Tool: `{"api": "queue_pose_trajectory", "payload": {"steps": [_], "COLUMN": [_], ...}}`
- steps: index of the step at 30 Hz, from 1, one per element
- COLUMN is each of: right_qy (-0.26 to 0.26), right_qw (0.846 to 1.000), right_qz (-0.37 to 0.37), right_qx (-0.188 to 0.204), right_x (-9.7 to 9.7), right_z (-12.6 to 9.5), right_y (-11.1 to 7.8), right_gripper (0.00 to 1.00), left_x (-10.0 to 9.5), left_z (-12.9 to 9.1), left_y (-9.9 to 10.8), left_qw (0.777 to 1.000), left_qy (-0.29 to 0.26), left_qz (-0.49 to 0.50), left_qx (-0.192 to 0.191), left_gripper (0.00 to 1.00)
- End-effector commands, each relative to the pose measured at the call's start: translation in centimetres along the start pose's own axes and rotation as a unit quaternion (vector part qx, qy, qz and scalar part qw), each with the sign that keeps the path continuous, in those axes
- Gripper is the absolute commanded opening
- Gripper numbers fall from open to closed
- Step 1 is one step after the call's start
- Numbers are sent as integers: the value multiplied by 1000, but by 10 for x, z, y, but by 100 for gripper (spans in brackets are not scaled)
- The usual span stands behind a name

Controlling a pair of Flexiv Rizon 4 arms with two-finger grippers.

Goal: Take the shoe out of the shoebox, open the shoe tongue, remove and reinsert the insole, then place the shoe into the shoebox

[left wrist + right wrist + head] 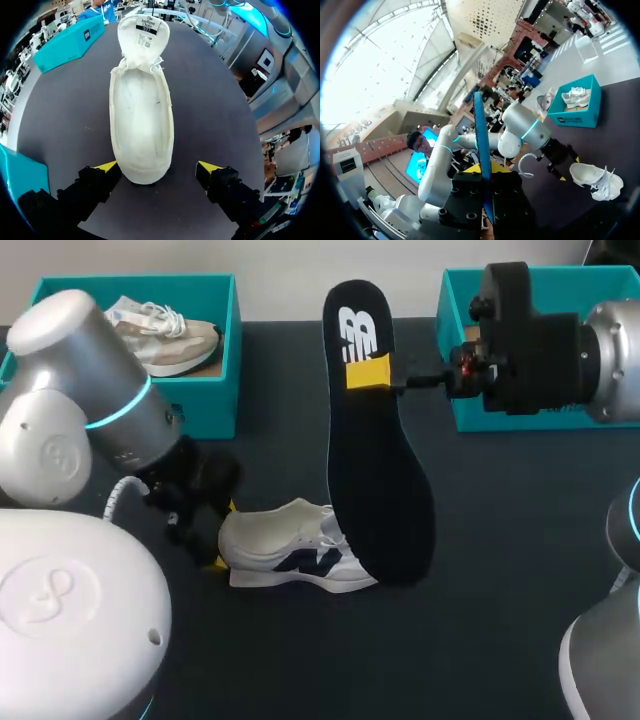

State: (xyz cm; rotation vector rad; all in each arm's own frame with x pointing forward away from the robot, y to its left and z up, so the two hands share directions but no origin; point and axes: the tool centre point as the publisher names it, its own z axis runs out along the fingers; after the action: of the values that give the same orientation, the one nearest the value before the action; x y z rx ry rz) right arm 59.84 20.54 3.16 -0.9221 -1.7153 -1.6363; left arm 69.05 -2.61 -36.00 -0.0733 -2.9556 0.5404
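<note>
A white shoe (300,555) with a navy logo stands upright on the dark table, its tongue folded open and its inside bare in the left wrist view (142,120). My left gripper (222,535) stands open with the shoe's heel between its fingers (102,170), which do not press it. The black insole (375,460) hangs above the shoe, its lower end well above the shoe's opening. My right gripper (372,375) is shut on the insole near its upper end. The right wrist view shows the insole (482,140) edge-on between the fingers and the shoe (597,180) far ahead.
A teal shoebox (205,350) at the back left holds a second, beige shoe (160,335). Another teal box (470,390) stands at the back right, behind my right wrist. The left arm's large joints fill the near left.
</note>
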Motion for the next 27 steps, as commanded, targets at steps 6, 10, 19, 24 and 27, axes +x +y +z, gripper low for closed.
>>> {"api": "queue_pose_trajectory", "payload": {"steps": [6,10,19,24,27], "right_qy": [-4,-4,-4,-4,-4], "right_qw": [999,999,999,999,999], "right_qz": [1,1,1,1,1], "right_qx": [-40,-40,-40,-40,-40], "right_x": [9,9,9,9,9], "right_z": [4,4,4,4,4], "right_y": [-6,-6,-6,-6,-6], "right_gripper": [0,0,0,0,0], "left_x": [0,1,-3,-3,-3], "left_z": [0,-5,-14,-14,-14], "left_y": [-4,-6,-6,-6,-6], "left_qw": [998,996,995,995,995], "left_qy": [-8,-20,-40,-40,-40], "left_qz": [5,5,-3,-3,-3], "left_qx": [-68,-84,-90,-90,-90], "left_gripper": [100,100,100,100,100]}}
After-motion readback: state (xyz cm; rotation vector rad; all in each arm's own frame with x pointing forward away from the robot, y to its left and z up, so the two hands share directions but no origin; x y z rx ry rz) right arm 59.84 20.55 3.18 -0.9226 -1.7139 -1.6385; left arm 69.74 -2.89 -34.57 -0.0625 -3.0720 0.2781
